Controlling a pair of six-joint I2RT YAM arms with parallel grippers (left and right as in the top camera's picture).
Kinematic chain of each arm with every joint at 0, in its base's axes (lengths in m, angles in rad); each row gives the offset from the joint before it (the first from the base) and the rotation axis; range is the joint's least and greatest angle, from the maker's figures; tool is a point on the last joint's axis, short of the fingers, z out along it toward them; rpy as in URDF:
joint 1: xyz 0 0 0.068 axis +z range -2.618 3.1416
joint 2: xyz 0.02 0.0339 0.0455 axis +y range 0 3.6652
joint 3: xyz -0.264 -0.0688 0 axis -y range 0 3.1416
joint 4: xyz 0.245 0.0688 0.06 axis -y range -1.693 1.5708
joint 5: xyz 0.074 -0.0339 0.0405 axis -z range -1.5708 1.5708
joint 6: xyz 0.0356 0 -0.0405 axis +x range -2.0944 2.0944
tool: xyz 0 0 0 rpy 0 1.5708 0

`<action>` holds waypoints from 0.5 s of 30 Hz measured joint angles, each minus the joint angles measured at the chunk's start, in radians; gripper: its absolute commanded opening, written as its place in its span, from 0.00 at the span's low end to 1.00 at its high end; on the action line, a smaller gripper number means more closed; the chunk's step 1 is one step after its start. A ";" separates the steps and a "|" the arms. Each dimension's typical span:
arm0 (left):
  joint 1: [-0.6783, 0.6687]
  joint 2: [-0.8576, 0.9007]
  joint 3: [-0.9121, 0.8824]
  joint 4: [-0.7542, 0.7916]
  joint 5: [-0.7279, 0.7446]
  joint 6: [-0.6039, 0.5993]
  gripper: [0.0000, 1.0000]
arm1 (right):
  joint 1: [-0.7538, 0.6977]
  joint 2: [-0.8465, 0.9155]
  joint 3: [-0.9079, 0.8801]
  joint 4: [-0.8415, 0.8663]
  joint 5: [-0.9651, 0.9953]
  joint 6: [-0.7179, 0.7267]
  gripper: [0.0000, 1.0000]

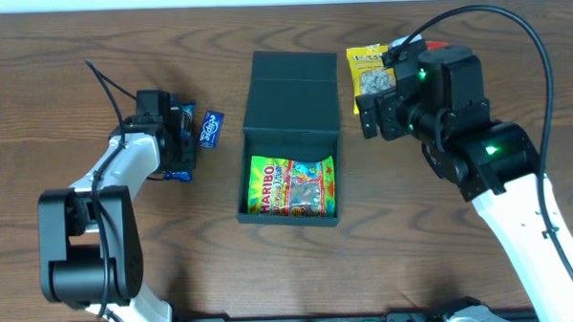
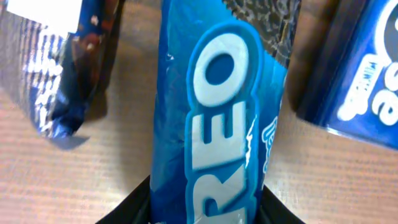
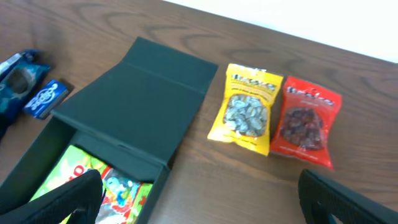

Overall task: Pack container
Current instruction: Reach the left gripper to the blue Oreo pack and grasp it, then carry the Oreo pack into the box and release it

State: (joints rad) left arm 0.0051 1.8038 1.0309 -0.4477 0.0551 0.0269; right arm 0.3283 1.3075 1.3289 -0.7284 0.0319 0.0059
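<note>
The dark green container (image 1: 291, 132) lies open mid-table, its flap lid (image 3: 143, 93) folded back, with a green Haribo bag (image 1: 291, 188) inside. My left gripper (image 1: 176, 141) is shut on a blue Oreo pack (image 2: 214, 118) at the left of the table. Two more blue packs lie beside it, one on the left (image 2: 59, 56) and one on the right (image 2: 367, 81). My right gripper (image 1: 380, 110) is open and empty, above the table right of the container, near a yellow snack pack (image 3: 249, 107) and a red snack pack (image 3: 306, 121).
A small blue pack (image 1: 210, 128) lies between my left gripper and the container. The yellow pack (image 1: 369, 70) sits at the back right by the lid. Bare wooden table (image 1: 414, 252) lies in front of both arms.
</note>
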 measured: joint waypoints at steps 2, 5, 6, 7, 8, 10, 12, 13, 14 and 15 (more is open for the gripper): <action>0.000 -0.037 0.003 -0.013 -0.005 0.000 0.05 | 0.000 -0.010 0.000 0.017 0.015 0.000 0.99; 0.000 -0.116 0.020 -0.017 -0.009 0.004 0.06 | 0.000 -0.029 0.000 0.026 0.041 0.000 0.99; 0.000 -0.147 0.026 -0.016 -0.009 0.013 0.06 | 0.000 -0.037 0.000 0.027 0.054 0.000 0.99; 0.000 -0.201 0.040 -0.016 -0.007 0.038 0.06 | 0.000 -0.047 0.000 0.027 0.076 0.000 0.99; 0.000 -0.230 0.048 -0.016 -0.007 0.058 0.06 | -0.001 -0.053 0.000 0.028 0.087 0.000 0.99; -0.009 -0.284 0.058 -0.021 -0.005 0.129 0.06 | -0.001 -0.064 0.000 0.028 0.121 0.000 0.99; -0.030 -0.323 0.058 -0.034 0.006 0.218 0.06 | -0.001 -0.073 0.000 0.029 0.154 0.000 0.99; -0.049 -0.338 0.058 -0.042 0.020 0.273 0.05 | -0.001 -0.079 0.000 0.030 0.176 0.001 0.99; -0.072 -0.346 0.058 -0.045 0.037 0.325 0.06 | -0.003 -0.085 0.000 0.030 0.196 0.005 0.99; -0.093 -0.348 0.058 -0.047 0.053 0.374 0.06 | -0.006 -0.090 0.000 0.029 0.212 0.011 0.99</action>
State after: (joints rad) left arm -0.0883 1.4555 1.0893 -0.4950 0.1081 0.4007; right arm 0.3222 1.2171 1.3289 -0.6991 0.2443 0.0170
